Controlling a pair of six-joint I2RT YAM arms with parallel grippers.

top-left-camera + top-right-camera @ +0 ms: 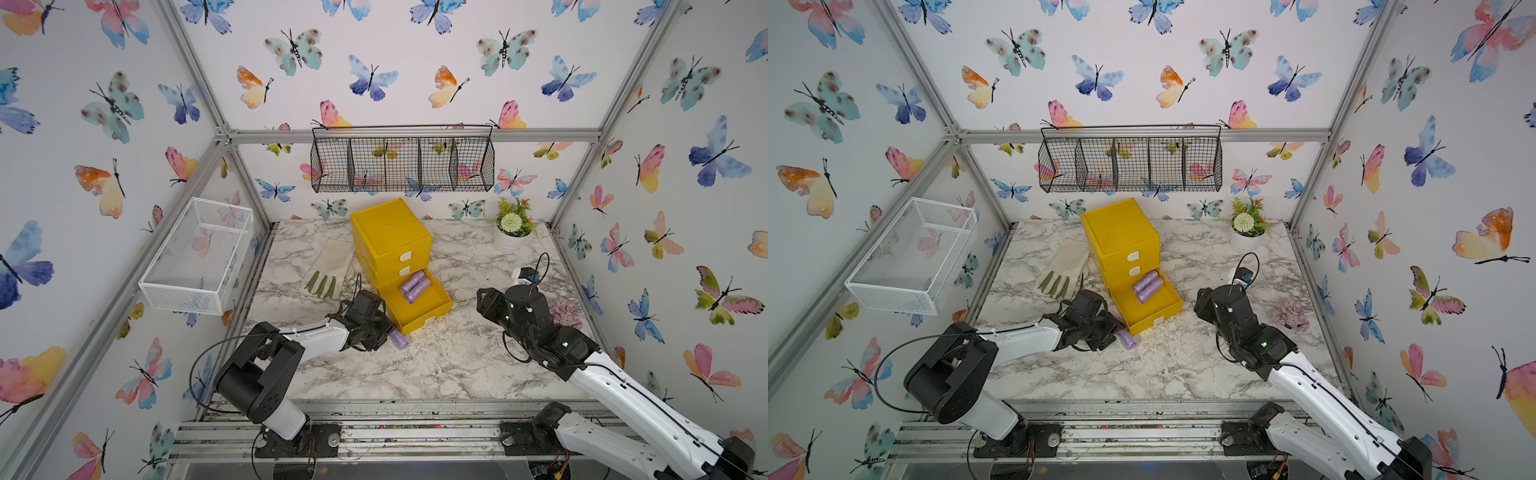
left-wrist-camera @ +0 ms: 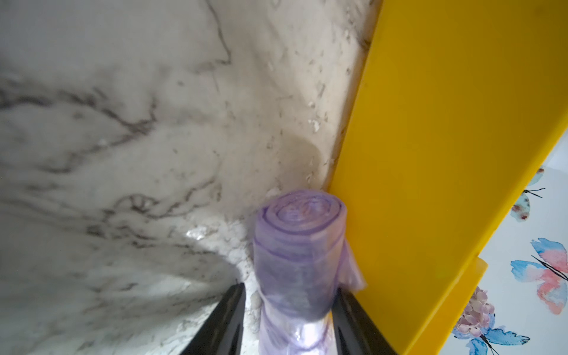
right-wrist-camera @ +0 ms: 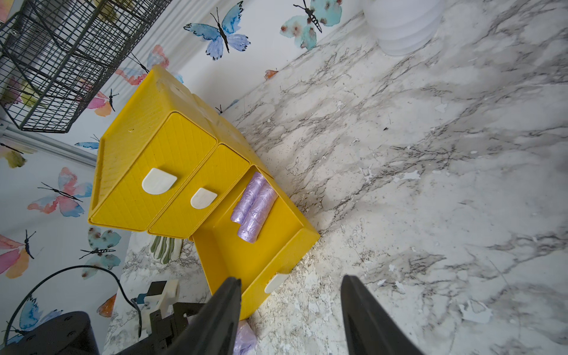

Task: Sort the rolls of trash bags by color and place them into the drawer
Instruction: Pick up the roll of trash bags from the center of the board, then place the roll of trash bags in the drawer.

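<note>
Left gripper (image 2: 290,287) jaws straddle a lilac trash-bag roll (image 2: 299,246) on the tabletop (image 2: 123,153), against the wall of the open yellow drawer (image 2: 430,184), not yet clamped. Two lilac rolls (image 1: 414,286) lie inside. Right gripper (image 3: 291,277) gapes, empty.

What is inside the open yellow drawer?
Two lilac rolls lie side by side in the open drawer; the rest is bare. Any stretch still under the cabinet is covered.
</note>
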